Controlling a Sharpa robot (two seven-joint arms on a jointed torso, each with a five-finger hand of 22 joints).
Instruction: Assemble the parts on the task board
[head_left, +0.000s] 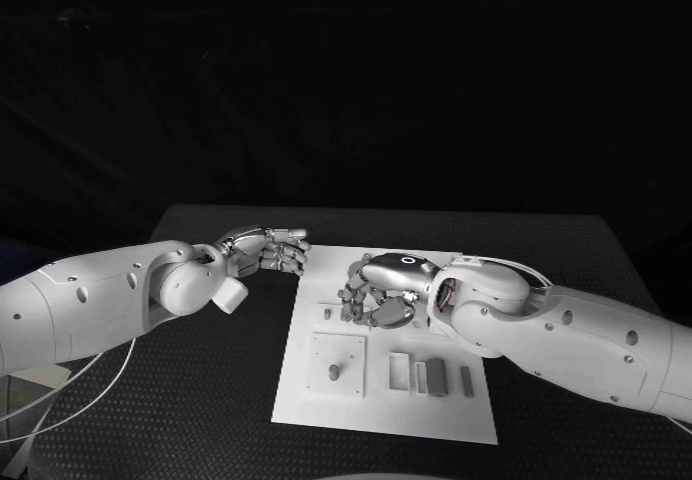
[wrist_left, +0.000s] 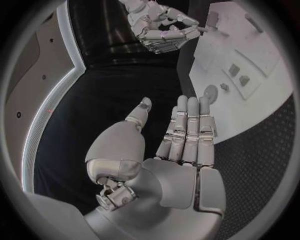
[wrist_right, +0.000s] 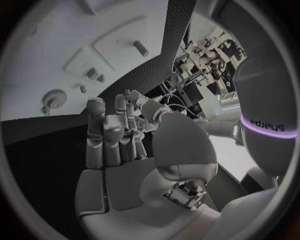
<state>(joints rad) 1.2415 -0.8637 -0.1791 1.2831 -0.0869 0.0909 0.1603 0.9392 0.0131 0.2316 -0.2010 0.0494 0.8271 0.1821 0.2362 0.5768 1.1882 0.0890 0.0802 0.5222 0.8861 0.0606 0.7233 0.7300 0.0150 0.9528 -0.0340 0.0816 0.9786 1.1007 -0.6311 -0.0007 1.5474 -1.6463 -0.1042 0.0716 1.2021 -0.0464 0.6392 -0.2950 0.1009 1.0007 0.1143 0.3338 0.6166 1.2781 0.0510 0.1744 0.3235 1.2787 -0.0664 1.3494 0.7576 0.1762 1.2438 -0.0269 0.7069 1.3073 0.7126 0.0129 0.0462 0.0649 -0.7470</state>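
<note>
White board (head_left: 378, 405) mid-table, grey parts (head_left: 430, 377) on its near half | right hand (head_left: 381, 295) hovers over far half, fingers curled, it likely holds something | left hand (head_left: 268, 250) empty, fingers apart, beside board | I judge carry step: next needs placing and release

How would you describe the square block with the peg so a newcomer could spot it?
Find the white task board mid-table. On its near half, toward the robot's left, lies a square block; unlike the narrow bars beside it, it carries one short peg.
</note>
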